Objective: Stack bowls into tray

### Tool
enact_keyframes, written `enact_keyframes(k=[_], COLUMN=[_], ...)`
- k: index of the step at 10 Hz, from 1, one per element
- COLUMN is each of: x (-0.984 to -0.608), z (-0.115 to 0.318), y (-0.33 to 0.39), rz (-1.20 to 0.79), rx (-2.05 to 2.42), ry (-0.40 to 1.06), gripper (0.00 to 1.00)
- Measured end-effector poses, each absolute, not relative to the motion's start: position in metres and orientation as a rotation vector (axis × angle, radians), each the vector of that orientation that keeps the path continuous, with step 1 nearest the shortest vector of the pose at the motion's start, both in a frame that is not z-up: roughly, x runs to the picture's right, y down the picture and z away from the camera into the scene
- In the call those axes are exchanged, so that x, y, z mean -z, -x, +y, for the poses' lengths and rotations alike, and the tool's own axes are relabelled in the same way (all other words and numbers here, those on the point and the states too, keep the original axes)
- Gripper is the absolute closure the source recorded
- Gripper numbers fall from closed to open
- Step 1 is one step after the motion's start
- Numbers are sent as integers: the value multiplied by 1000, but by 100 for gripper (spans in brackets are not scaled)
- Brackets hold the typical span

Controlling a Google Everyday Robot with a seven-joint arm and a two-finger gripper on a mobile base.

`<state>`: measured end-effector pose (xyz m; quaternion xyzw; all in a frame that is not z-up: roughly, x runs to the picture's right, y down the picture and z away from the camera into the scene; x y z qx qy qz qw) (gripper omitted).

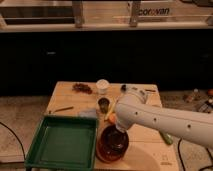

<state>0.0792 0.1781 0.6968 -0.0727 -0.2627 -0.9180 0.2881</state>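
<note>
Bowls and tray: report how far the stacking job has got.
Done: nothing yet; the tray holds no bowls. In hand: the gripper is down at the bowls, which sit on the table just right of the tray. Left: lifting them over the rim and setting them inside.

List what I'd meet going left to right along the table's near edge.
Tray → bowls, with the gripper just above their right side → small green item.
</note>
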Motion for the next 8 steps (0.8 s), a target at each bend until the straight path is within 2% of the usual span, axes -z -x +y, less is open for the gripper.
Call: enact_keyframes(k=[4,8], x=[-712,-728], z=[180,182], y=[-32,-15], rz=[-826,-945], rx=[2489,2523], ry=[212,265], gripper=[100,100])
